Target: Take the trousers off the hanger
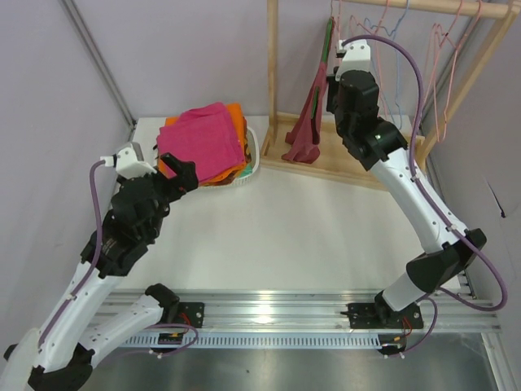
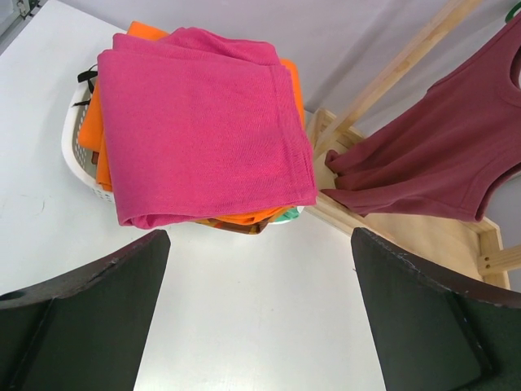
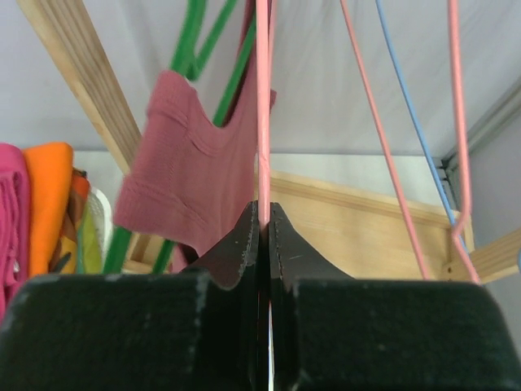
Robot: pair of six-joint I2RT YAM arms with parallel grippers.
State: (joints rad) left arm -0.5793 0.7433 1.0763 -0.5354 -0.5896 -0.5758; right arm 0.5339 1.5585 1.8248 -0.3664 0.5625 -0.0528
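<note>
The magenta-pink trousers lie folded on top of the pile in a white basket, off any hanger; they also show in the left wrist view. My left gripper is open and empty, just in front of the basket above bare table. My right gripper is raised at the rack and shut on the thin light-pink hanger, whose wire runs straight up from between the fingers. The hanger carries no garment.
The white basket also holds an orange folded cloth. A maroon garment hangs on a green hanger from the wooden rack. A light-blue hanger and more pink hangers hang to the right.
</note>
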